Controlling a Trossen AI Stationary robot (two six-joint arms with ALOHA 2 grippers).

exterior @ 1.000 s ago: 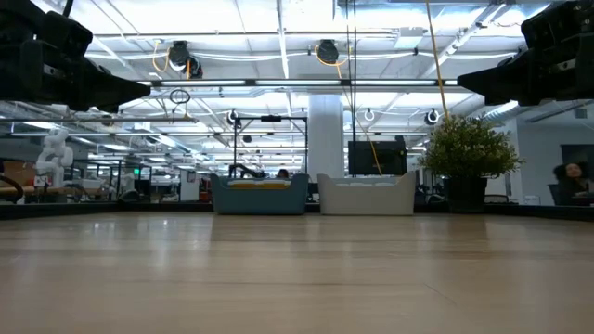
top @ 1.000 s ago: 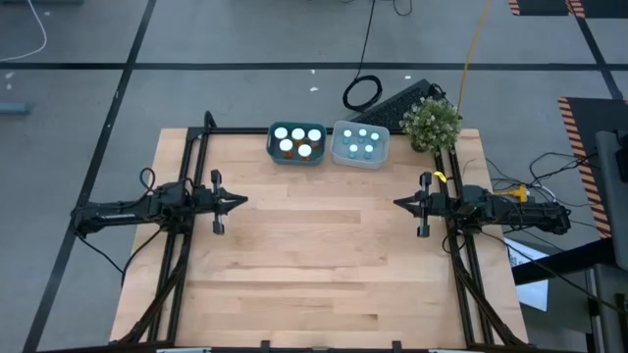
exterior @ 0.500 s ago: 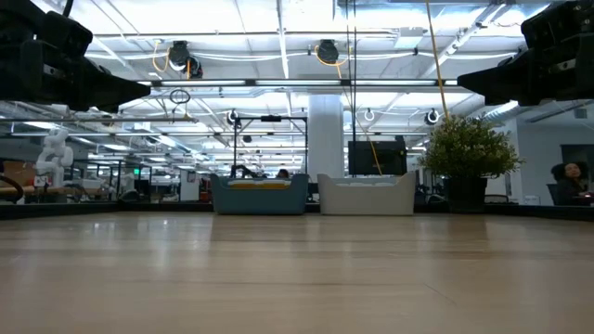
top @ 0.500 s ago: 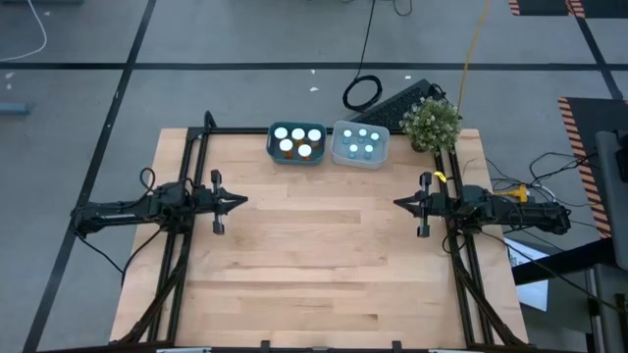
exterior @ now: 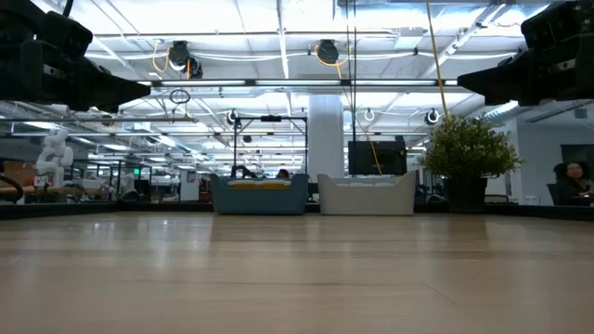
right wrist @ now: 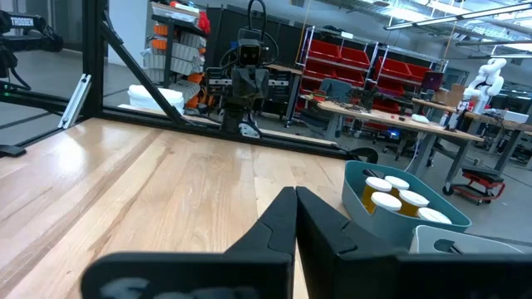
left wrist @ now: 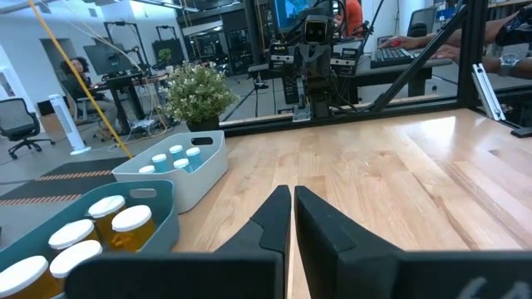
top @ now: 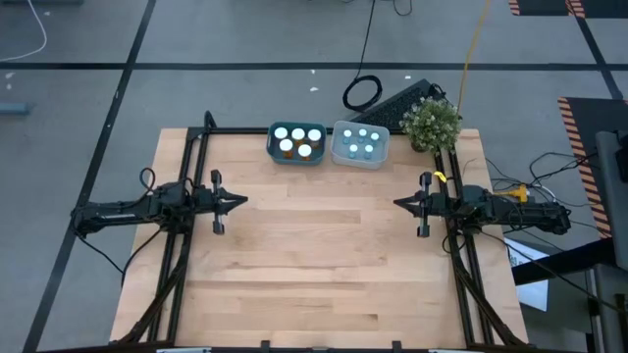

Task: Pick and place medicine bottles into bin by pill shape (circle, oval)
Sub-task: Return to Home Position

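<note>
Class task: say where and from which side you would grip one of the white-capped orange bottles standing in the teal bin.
Probably by its white cap, from straight above: the orange bottles stand upright, close together inside the teal bin, whose walls block their sides.

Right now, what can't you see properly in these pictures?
- Pill shapes: the orange bottles and pale-blue bottles are too small in the high view.
- Bottles in the low view: the teal bin and white bin walls hide them.
- White bin in the right wrist view: cut off by the edge.
- Left gripper and right gripper rest shut, away from the bins.
</note>
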